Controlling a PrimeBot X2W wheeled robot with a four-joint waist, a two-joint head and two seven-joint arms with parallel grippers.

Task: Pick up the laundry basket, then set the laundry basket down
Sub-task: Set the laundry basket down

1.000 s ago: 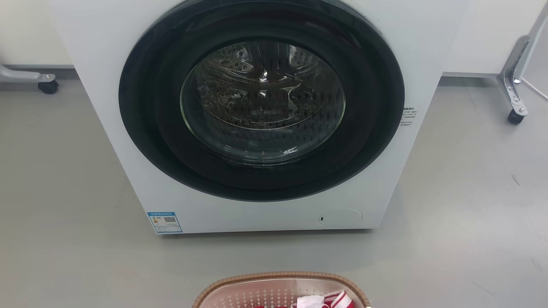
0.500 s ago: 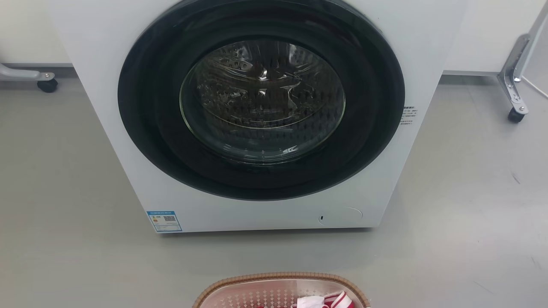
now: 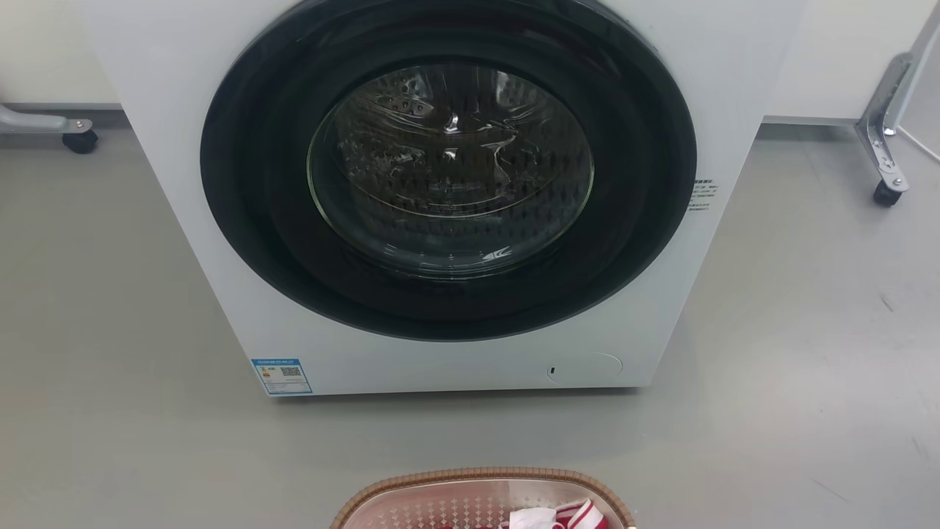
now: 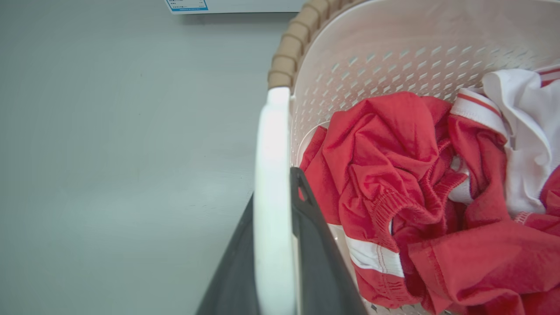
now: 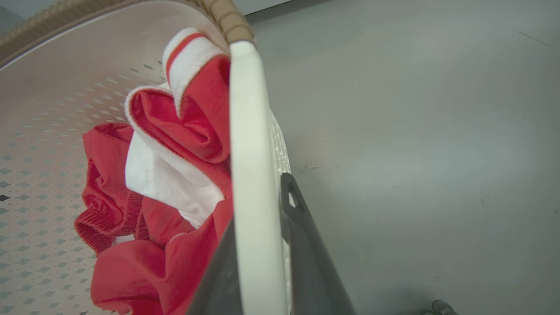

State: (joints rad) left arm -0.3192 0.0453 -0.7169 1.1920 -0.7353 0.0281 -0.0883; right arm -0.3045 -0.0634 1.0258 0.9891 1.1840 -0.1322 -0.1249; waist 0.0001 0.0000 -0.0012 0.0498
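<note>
The far end of the laundry basket [image 3: 481,477], cream with a brown woven-look rim, pokes in at the bottom middle of the head view with red and white clothes inside. In the left wrist view my left gripper [image 4: 273,199] is shut on the basket's white loop handle [image 4: 272,144], one dark finger on each side of it. My right gripper [image 5: 258,201] is shut in the same way on the other white handle [image 5: 247,131]. Red and white clothes [image 4: 420,188] lie crumpled in the perforated basket [image 4: 393,52].
A white front-loading washing machine [image 3: 448,198] with a round dark glass door stands straight ahead on the grey floor [image 3: 110,330]. Wheeled metal frame legs stand at the far left [image 3: 77,139] and far right [image 3: 885,176].
The head view has shifted slightly, so the washing machine sits a little higher in the picture. The basket's rim stays in the same place at the bottom edge.
</note>
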